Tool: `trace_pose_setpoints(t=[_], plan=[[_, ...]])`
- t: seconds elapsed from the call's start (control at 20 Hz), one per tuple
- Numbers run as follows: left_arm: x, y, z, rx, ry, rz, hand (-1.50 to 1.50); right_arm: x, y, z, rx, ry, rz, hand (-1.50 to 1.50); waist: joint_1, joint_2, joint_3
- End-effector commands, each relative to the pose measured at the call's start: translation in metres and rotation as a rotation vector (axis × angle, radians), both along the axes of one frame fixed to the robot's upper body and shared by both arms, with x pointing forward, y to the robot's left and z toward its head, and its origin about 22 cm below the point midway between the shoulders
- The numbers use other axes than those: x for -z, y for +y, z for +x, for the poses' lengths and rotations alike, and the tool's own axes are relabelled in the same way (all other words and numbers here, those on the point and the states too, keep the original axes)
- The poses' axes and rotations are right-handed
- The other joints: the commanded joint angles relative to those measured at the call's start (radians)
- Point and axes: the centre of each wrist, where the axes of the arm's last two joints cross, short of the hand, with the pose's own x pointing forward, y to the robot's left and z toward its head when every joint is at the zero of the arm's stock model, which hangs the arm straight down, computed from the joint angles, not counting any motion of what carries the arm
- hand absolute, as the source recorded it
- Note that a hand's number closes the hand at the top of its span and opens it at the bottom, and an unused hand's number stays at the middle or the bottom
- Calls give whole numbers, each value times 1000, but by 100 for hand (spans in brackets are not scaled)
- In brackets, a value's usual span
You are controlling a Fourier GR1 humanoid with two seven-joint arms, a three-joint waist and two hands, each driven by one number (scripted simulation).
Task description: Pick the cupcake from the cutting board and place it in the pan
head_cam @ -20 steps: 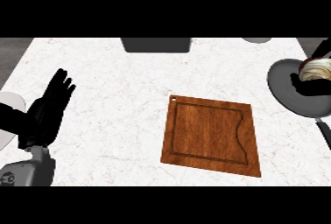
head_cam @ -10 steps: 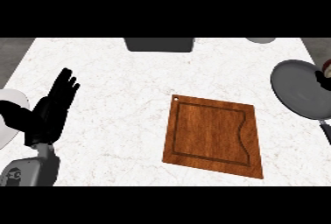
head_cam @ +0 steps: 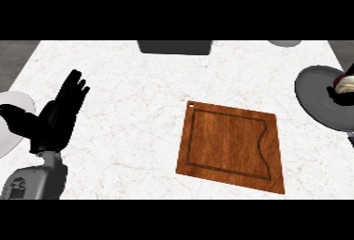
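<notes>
The wooden cutting board [head_cam: 232,145] lies in the middle of the counter with nothing on it. The grey pan [head_cam: 319,101] sits at the right edge, partly cut off by the view. Over the pan's right part, the cupcake [head_cam: 346,85] shows its white frosting. Dark fingers of my right hand [head_cam: 338,97] curl round the cupcake, and most of that hand is out of the view. My left hand [head_cam: 59,115] is open with fingers up at the left side, far from the board.
A white plate [head_cam: 10,105] lies at the left edge, partly behind my left hand. A dark grey container [head_cam: 174,47] and a pale round object [head_cam: 285,43] stand at the counter's far edge. Bare marble lies between the board and my left hand.
My right hand has moved right with the cupcake, over the pan toward the view's edge, then back left a little, so more of it shows again. My left hand has barely shifted.
</notes>
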Motion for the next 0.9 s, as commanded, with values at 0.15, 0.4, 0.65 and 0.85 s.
trace_pose_setpoints(t=[0.15,0.4,0.65,0.85], plan=[[-9,-8,6,19,-1,-3,0,24,-12,-10,179,136,167,-150,20,11,3],[-11,-15,4,25,-9,-12,0,40,-21,-25,120,236,201,-150,24,12,4],[1,0,6,8,10,-5,0,21,-30,-21,54,53,348,-150,3,6,3],[-5,0,6,-2,8,-2,0,16,-49,-35,41,-81,524,-150,-11,4,4]])
